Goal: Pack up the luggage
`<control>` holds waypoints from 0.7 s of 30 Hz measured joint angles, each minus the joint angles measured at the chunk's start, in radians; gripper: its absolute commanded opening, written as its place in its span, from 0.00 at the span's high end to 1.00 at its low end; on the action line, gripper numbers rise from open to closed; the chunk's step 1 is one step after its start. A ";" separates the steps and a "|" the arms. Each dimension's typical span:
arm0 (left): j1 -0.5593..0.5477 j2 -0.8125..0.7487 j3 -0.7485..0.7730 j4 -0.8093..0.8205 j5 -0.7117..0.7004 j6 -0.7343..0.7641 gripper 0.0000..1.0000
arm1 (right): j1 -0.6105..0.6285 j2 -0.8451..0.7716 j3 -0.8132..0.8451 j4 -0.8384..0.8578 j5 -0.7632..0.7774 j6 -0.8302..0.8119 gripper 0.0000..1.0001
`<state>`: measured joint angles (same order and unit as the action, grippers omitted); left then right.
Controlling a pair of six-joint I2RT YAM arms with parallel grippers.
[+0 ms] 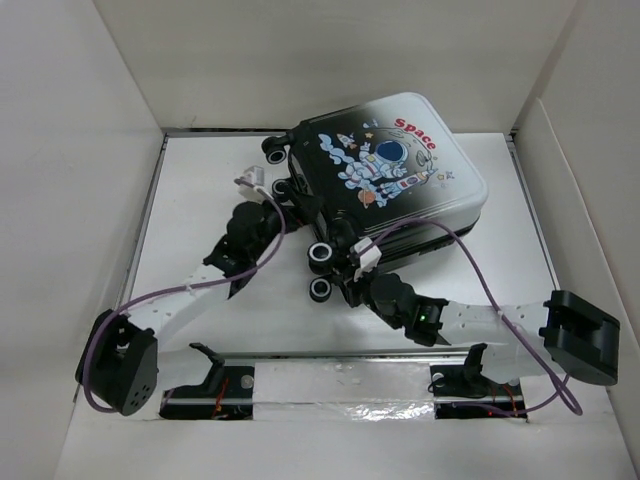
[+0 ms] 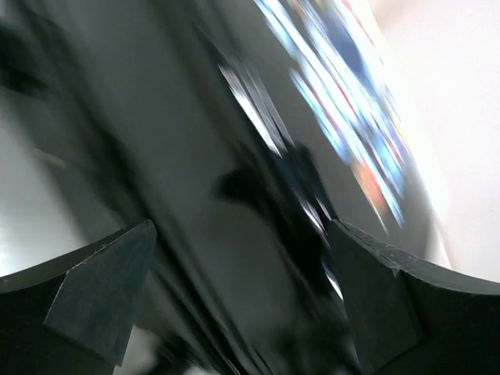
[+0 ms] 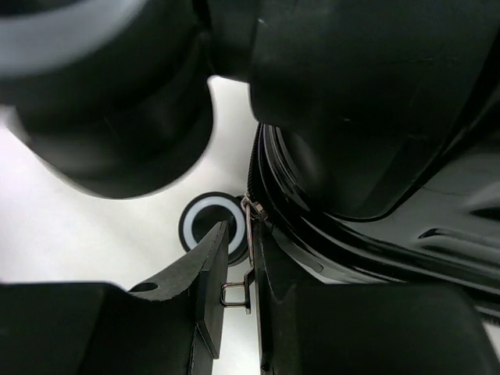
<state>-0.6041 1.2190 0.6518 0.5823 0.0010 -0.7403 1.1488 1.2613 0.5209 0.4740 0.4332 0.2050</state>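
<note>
The luggage (image 1: 400, 165) lies flat on the white table with its lid down and the astronaut and red "Space" print facing up. Its black wheels (image 1: 322, 254) point toward the arms. My right gripper (image 1: 350, 280) is at the near wheel corner. In the right wrist view, the right gripper (image 3: 241, 234) is shut on the metal zipper pull (image 3: 248, 273) at the luggage's seam. My left gripper (image 1: 280, 198) is at the luggage's left edge. The left wrist view is blurred, but the left gripper (image 2: 242, 234) shows its fingers wide apart, open, with the dark shell (image 2: 234, 156) beyond them.
White walls (image 1: 110, 150) box in the table on the left, back and right. A metal rail (image 1: 330, 355) with the arm mounts runs along the near edge. Purple cables (image 1: 470, 260) trail from both arms.
</note>
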 measured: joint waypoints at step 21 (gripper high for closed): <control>0.491 0.142 0.236 -0.261 0.192 0.340 0.21 | 0.015 -0.256 -0.179 -0.021 -0.208 0.049 1.00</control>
<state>-0.1127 1.3605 0.8875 0.3210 0.1932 -0.4007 1.1641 1.0050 0.3416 0.4530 0.2253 0.2539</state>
